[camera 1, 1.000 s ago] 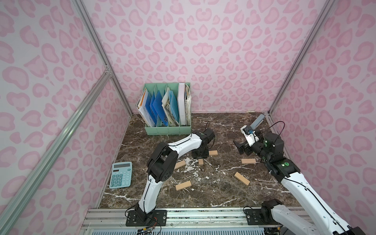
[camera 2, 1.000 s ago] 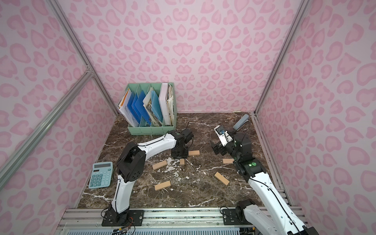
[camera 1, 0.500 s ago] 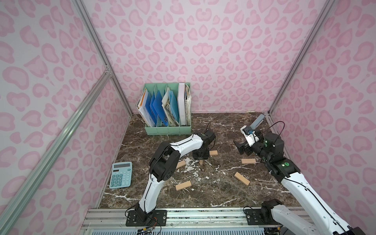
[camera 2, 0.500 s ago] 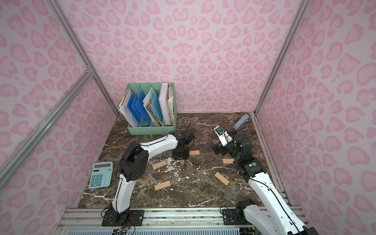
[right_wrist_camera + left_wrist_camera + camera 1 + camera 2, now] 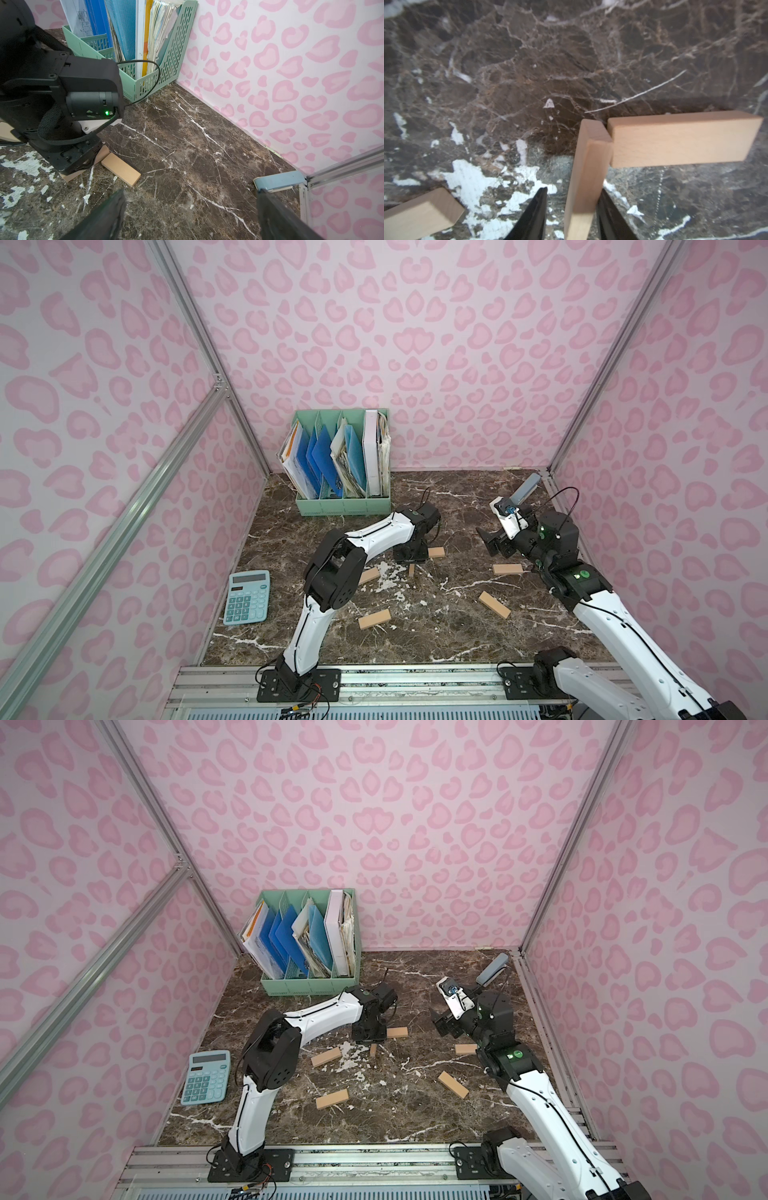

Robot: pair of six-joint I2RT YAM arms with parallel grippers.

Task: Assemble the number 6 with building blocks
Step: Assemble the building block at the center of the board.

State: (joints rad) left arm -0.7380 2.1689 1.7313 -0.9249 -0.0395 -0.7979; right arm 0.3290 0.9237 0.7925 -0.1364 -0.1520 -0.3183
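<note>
Several tan building blocks lie on the dark marble table. My left gripper (image 5: 409, 560) points down over one block (image 5: 587, 172) that stands on its long edge. Its jaws straddle that block, one finger (image 5: 606, 209) against it and a gap at the other finger (image 5: 536, 209). The block's far end butts a flat block (image 5: 679, 141), making a right-angle corner, the only part of the number 6 I see. Loose blocks (image 5: 374, 619), (image 5: 494, 605), (image 5: 508, 569) lie scattered, and one (image 5: 369, 575) is half hidden by the left arm. My right gripper (image 5: 191, 193) hovers open and empty at the right.
A green file rack (image 5: 343, 502) full of folders stands at the back. A blue calculator (image 5: 247, 602) lies at the left edge. A grey-blue case (image 5: 278, 180) rests in the back right corner. Pink walls close three sides and a metal rail (image 5: 415, 684) runs along the front.
The left arm's elbow has shifted very slightly. The block between my left jaws has turned from flat onto its edge. The loose blocks and the right arm stay where they were.
</note>
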